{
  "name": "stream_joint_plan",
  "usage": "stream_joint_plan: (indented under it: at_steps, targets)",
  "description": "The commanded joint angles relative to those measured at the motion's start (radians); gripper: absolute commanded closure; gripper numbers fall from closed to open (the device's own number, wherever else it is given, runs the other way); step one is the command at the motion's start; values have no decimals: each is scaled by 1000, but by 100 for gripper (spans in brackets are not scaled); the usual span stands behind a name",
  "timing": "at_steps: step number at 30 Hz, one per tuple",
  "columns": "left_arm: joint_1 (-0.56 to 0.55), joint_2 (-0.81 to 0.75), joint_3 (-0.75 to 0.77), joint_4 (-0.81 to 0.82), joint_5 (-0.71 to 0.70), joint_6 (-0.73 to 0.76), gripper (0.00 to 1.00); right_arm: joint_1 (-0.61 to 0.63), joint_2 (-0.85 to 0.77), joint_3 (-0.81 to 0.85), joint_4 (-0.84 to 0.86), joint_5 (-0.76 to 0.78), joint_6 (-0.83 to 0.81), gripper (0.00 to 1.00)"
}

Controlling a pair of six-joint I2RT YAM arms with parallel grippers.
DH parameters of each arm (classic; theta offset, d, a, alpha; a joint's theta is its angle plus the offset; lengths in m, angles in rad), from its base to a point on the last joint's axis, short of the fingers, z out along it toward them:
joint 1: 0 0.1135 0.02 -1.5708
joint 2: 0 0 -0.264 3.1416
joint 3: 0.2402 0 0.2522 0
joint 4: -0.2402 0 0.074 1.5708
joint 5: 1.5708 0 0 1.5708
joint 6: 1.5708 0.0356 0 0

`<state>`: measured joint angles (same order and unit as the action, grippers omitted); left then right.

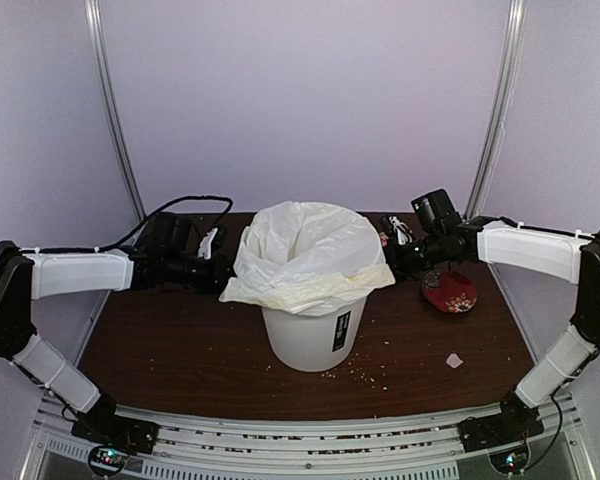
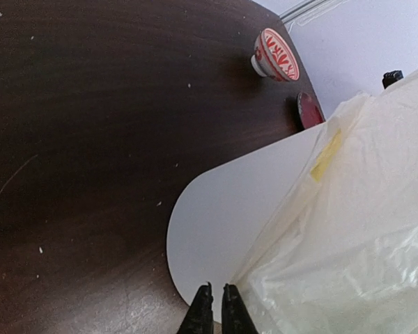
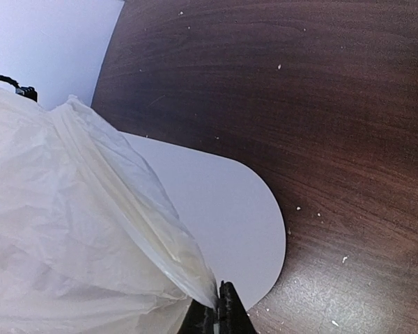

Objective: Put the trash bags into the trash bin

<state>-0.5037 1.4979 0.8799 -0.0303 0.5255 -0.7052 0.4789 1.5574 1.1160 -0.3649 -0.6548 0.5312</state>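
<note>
Dark wood tabletop (image 1: 170, 350) carries 1 white bin (image 1: 305, 338) at centre, with 1 plastic bag (image 1: 310, 250) seated inside it, its mouth folded out over the rim. Left jaws are clenched just beside the bag, visibly holding nothing. Right jaws are clenched on the bag's edge at the bin's right side.

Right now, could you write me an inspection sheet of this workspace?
Surface: dark wood table, crumbs scattered.
Job's things: bag lines the bin, draped over its rim.
Clutter: red bowl, red dish, small scrap.
Hands: left hand shut beside the bag's edge; right hand shut on the bag.
Cables: black cable loops at back left.
Surroundings: pale walls, two metal poles.
</note>
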Motion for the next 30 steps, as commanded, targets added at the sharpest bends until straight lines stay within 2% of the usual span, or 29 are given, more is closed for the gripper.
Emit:
stream_joint_plan:
  at_steps: [1,5,9,12,15,18,21,23,25,30]
  targets:
    - [10,-68,-60,-30,-39,34,95,-10,-44,-32,-23,38,12,96]
    - [10,-121,-53,-109,-90,82,96,-11,-78,-7,-97,81,-5,94]
    - [15,-185,26,-268,-188,156,92,-11,-160,71,-258,163,-41,80]
    - [15,-234,84,-417,-283,213,75,-15,-231,116,-379,255,-69,70]
    - [15,-331,119,-501,-366,228,59,-19,-275,159,-499,312,-91,63]
    - [15,-441,138,-514,-337,264,52,-19,-328,202,-569,319,-108,62]
    - [1,-564,161,-516,-234,378,49,-17,-407,226,-551,179,-179,61]
    - [-49,-650,172,-518,-176,480,49,-7,-478,202,-492,73,-234,60]
    - [-144,-694,182,-544,-195,603,47,20,-532,158,-444,38,-265,58]
    - [-368,-575,300,-689,-261,773,49,100,-543,67,-366,62,-369,55]
